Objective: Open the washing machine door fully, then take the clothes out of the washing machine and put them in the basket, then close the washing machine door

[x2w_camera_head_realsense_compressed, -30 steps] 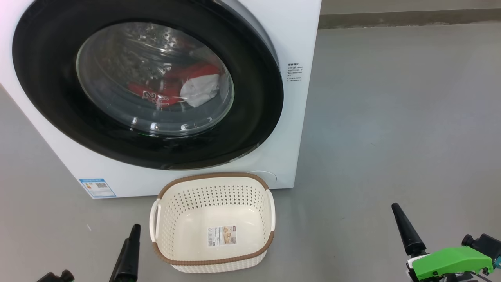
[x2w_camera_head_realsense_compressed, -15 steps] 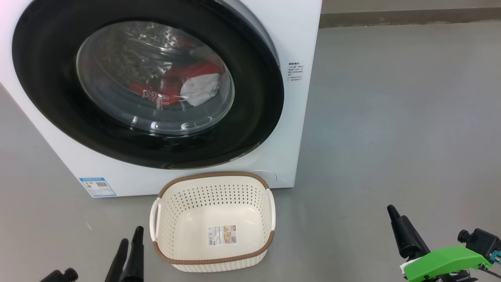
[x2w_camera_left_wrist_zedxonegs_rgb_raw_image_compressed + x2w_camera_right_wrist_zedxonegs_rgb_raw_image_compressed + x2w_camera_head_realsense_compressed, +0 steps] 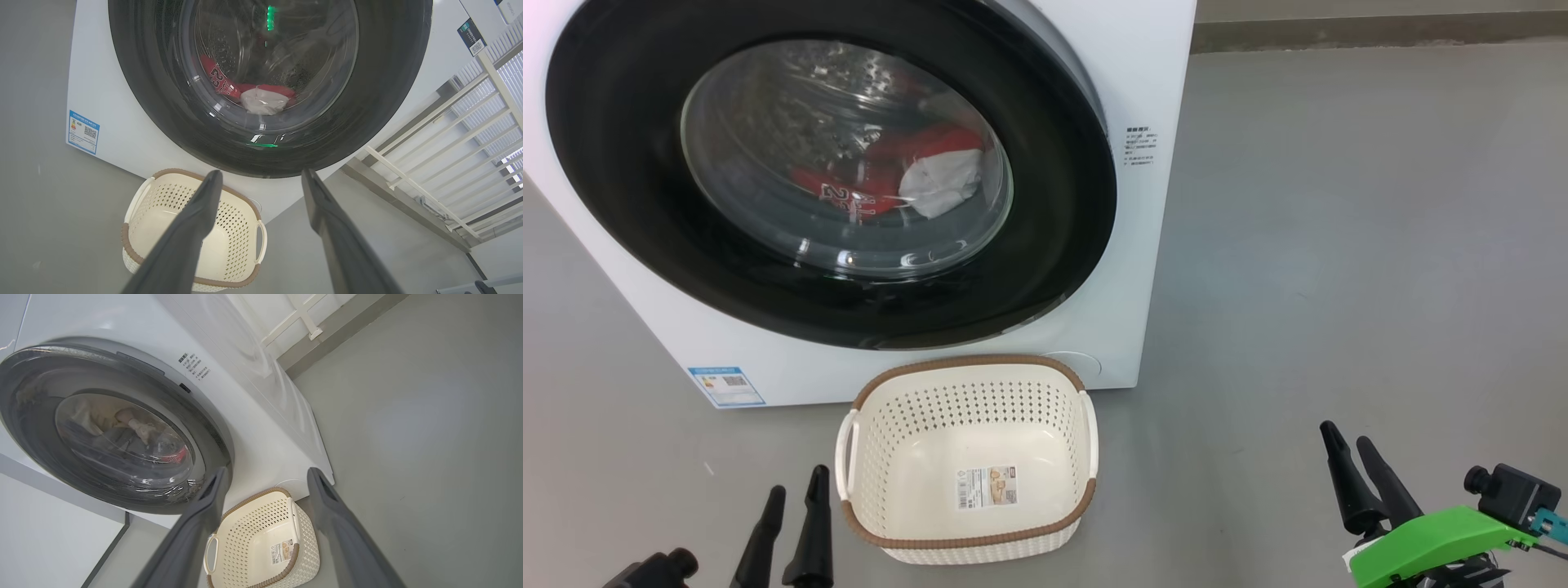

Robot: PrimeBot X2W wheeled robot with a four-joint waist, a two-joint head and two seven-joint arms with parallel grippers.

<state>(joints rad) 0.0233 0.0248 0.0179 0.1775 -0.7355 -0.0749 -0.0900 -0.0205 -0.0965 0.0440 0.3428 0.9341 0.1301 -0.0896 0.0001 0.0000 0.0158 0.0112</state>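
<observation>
Black and glossy, the washing machine door (image 3: 809, 131) lies across the mouth of the washing machine (image 3: 1131, 269), and from my seat I read it as not yet swung open. Whether it is latched or sits a hair ajar along its right edge, I cannot tell. Through the glass I can see the clothes (image 3: 894, 171), red with a white patch, heaped low inside, so nothing has been unloaded. The basket (image 3: 968, 361) stands empty on the grey floor (image 3: 1339, 245) just in front of the machine's lower right corner, with only its paper label (image 3: 987, 487) on the bottom. My left gripper (image 3: 797, 483) hovers low, just beside the basket's left side, spread open and holding nothing. The left wrist view shows both fingers (image 3: 192, 228) wide apart, pointing towards the door. My right gripper (image 3: 1346, 434) hangs off to the right over bare floor, also spread and empty, well apart from the door. So I judge we are on the first step, opening the door, with neither gripper in contact yet. The next move, as I see it, is to bring one gripper up to the door's free edge. I take that to be the right side, where the rim stands proud of the white front. Then I would hook a finger behind it and swing the door wide, keeping the arc clear of the basket below.
</observation>
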